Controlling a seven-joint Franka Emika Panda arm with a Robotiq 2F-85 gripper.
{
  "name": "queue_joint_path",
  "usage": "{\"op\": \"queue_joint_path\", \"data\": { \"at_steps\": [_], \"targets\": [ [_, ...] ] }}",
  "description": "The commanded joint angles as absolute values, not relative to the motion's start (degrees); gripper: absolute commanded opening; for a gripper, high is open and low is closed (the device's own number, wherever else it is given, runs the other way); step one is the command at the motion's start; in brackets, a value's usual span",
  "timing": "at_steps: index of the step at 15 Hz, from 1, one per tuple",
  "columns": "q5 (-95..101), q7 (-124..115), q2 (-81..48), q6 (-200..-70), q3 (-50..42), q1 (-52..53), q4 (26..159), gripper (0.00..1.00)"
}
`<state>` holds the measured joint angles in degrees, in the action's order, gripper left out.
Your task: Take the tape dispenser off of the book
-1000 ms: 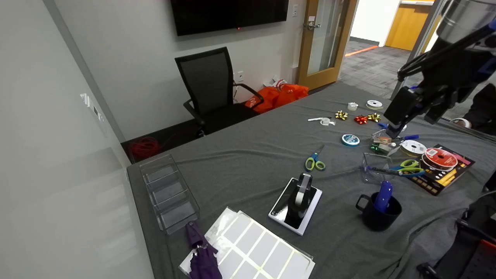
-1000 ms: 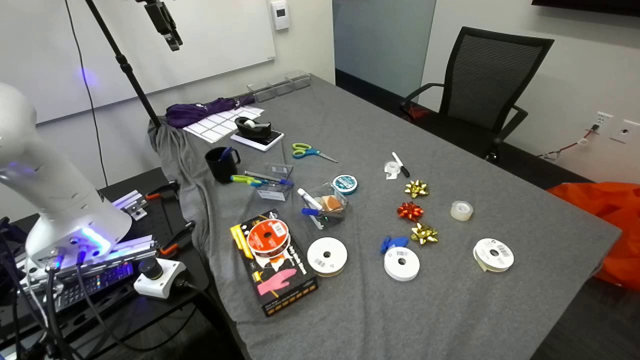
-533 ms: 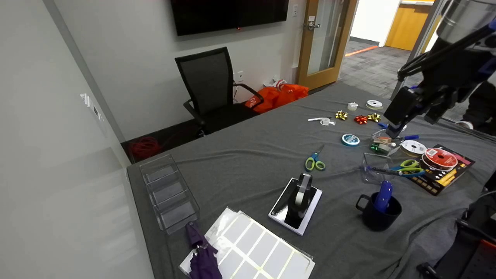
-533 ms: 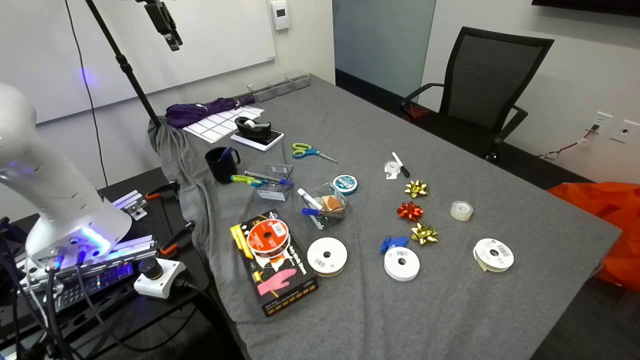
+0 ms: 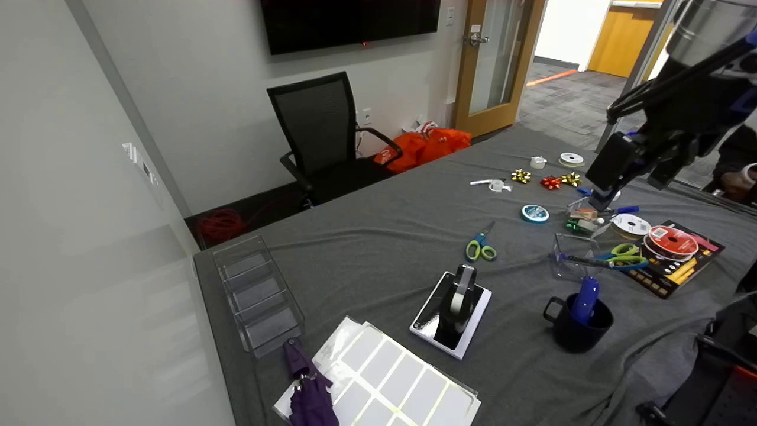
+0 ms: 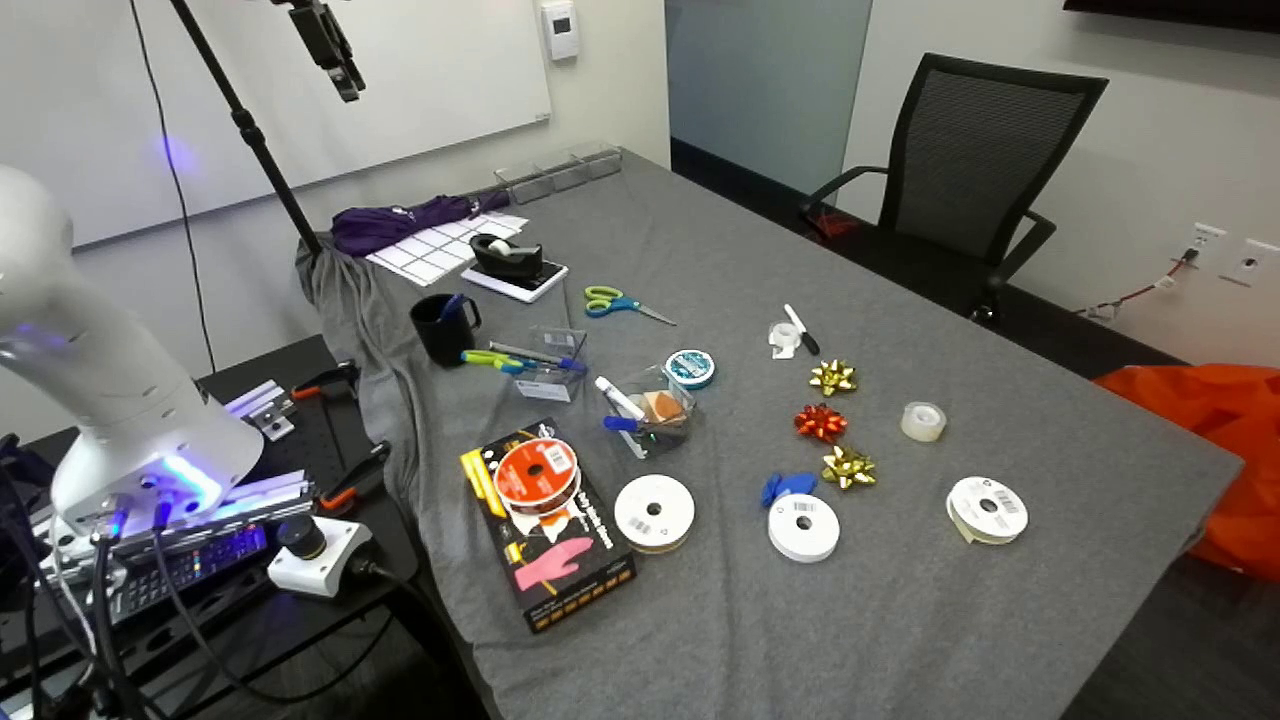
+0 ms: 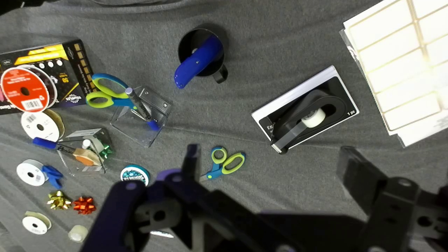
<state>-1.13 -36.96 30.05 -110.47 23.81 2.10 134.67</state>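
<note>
- Wrist view: spread wide at the gripper (image 7: pixel 270 155), pinching nothing, aligned nine to three o'clock
- Look between one and two o'clock for the tape dispenser (image 7: pixel 297 119), on the book (image 7: pixel 295 93), lengthwise about two to eight
- Likely needs turning to pinch crosswise

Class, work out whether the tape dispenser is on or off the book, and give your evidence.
On: in both exterior views and the wrist view, the tape dispenser rests on the book, hiding part of its cover.
</note>
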Motion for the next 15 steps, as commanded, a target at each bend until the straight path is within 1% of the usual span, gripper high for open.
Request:
{"op": "queue_joint_path", "data": {
  "at_steps": [1, 15],
  "targets": [
    [-0.2, -37.8, 29.6, -110.3, 22.3, 3.9, 134.5, 1.00],
    [-0.7, -39.4, 29.4, -109.5, 22.4, 3.5, 134.3, 1.00]
  ]
}}
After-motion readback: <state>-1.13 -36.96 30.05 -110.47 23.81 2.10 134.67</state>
